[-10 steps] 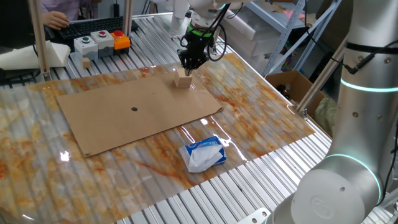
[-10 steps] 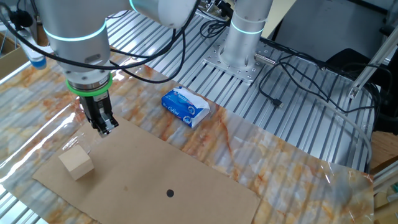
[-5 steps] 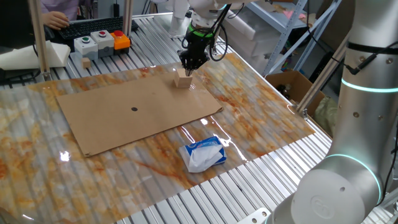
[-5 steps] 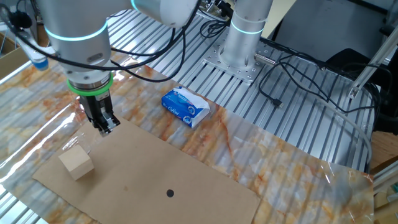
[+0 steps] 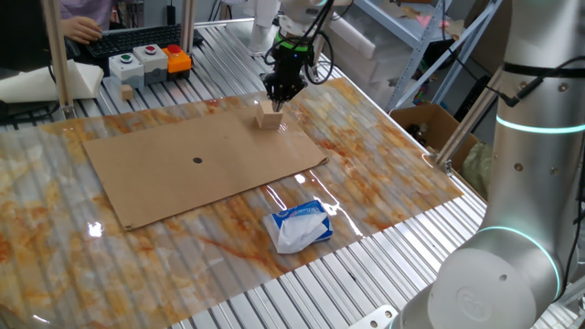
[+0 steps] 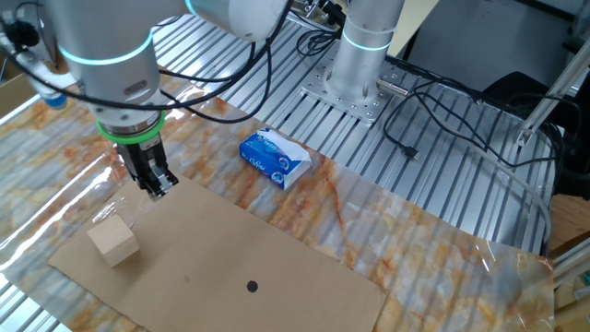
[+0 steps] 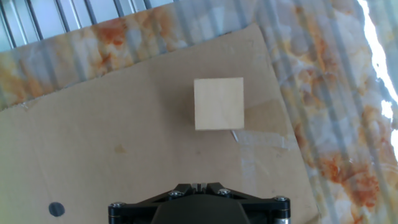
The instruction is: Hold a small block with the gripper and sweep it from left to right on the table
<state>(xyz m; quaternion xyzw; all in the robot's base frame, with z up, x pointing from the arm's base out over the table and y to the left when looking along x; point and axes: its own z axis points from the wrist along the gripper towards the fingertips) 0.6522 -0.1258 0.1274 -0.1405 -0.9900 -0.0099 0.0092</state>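
One small block (image 6: pixel 113 243) in play, sitting on the cardboard sheet (image 5: pixel 201 164) near its corner, and that sheet lies flat on the marbled bench (image 5: pixel 384 155). One white-and-blue soft packet (image 6: pixel 274 158) rests on the bench off the edge of the sheet, well apart from the block. One dark dot (image 5: pixel 197 162) marks the sheet's middle. Over at the far end of the bench there's a button box (image 5: pixel 149 60); what it holds beyond its coloured buttons is too small to tell.

One arm is working, and its gripper (image 6: pixel 154 184) hangs above the sheet's edge near the block, clear of it, touching nothing. The jaws look close together with nothing between them, though from these angles I cannot tell for sure whether they are fully pressed together. From the hand view, the block (image 7: pixel 218 103) sits square on the cardboard, free, in front of the gripper body.
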